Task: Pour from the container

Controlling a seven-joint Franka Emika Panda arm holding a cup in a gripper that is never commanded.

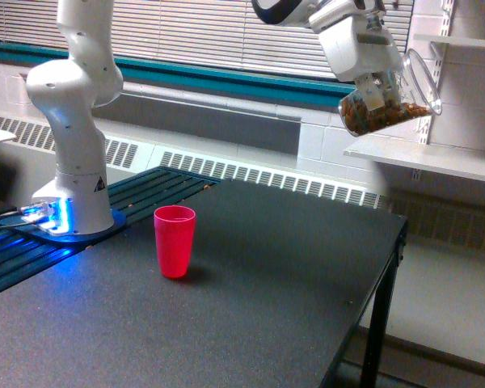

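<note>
Jar held high over the table's far edge
The gripper (377, 90) clamps the tilted clear container (385, 111), well apart from the red cup (175, 241) at seven o'clock; bare black table (291, 275) lies between.

A robotics lab or institutional workroom is showing here. A white robot arm (77, 121) is standing bolted to a black tabletop (291, 267), its base glowing blue. Behind it, closed window blinds (226, 32) are hanging above a long radiator grille (267, 179), and painted block walls and a white wall shelf (428, 158) are framing the space.
</note>
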